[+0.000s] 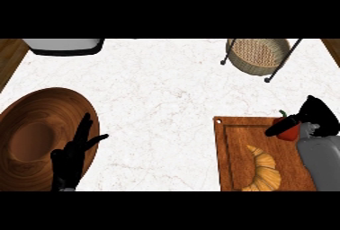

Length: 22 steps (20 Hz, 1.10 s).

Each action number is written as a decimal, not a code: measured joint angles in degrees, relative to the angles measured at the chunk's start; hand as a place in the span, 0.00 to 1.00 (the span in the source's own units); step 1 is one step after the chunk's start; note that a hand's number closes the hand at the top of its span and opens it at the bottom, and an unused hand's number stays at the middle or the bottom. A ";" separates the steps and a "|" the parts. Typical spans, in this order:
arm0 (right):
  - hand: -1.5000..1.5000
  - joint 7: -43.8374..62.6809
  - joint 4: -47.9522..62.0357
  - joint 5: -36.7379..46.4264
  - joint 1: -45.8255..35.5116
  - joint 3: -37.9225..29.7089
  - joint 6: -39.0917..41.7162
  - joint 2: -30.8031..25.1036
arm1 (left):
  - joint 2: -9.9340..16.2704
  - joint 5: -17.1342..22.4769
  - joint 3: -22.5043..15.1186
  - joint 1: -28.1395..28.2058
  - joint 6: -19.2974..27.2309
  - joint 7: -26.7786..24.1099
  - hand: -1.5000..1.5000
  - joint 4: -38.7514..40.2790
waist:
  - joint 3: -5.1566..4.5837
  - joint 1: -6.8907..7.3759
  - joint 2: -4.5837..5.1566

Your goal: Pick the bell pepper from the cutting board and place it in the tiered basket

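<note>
Right hand (312, 116) curled round the red bell pepper (289, 133) at the cutting board (229, 152)'s far right corner, croissant (264, 170) nearer on it, tiered basket (257, 55) well beyond; left hand (72, 157) open over wooden bowl (33, 134).

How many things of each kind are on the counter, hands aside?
Food: 2, the bell pepper and croissant
Boards: 1, the cutting board
Baskets: 1, the tiered basket
Bowls: 1, the wooden bowl
Appliances: 1, the grey-white one at the far left
Total: 6
</note>
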 measured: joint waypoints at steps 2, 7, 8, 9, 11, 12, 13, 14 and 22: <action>0.00 0.05 0.97 0.50 -0.25 -0.72 -0.02 1.32 | -0.10 -0.04 0.20 0.03 -0.24 -0.40 0.50 0.15 | 0.02 0.02 0.01; 0.00 -0.52 2.13 1.02 0.20 -2.76 0.38 3.39 | -0.53 -0.57 0.56 0.16 -0.32 -0.50 0.50 0.17 | 0.07 -0.12 -0.01; 0.00 -0.69 2.15 1.48 0.70 -2.68 0.34 4.09 | -0.60 -0.45 0.81 0.04 -0.43 -0.46 0.50 0.43 | 0.11 -0.20 -0.06; 0.00 -0.95 2.63 1.61 0.76 -3.14 0.39 4.37 | -0.66 -0.69 0.78 0.06 -0.45 -0.50 0.50 0.40 | 0.13 -0.18 -0.06; 0.00 -1.27 3.72 2.11 0.44 -3.87 0.41 5.14 | -0.92 -0.94 0.80 -0.03 -0.57 -0.53 0.50 0.49 | 0.15 -0.10 -0.04; 0.00 -1.52 4.05 2.33 0.22 -4.31 0.50 5.28 | -1.13 -0.92 0.94 -0.02 -0.57 -0.72 0.50 0.56 | 0.18 -0.08 -0.05; 1.00 -2.03 4.73 2.69 0.19 -4.64 0.52 5.51 | -1.19 -0.83 1.13 -0.12 -0.72 -0.86 0.50 0.77 | 0.20 -0.07 -0.07; 1.00 -2.50 5.42 3.21 0.19 -4.88 0.37 5.97 | -1.03 -0.45 1.41 -0.21 -1.19 -0.80 0.50 0.73 | 0.17 -0.03 -0.07; 1.00 -6.73 7.27 6.18 0.11 -6.93 -0.03 6.23 | -2.25 -2.33 1.44 -0.08 -0.60 -1.71 0.50 0.89 | -0.06 0.04 -0.32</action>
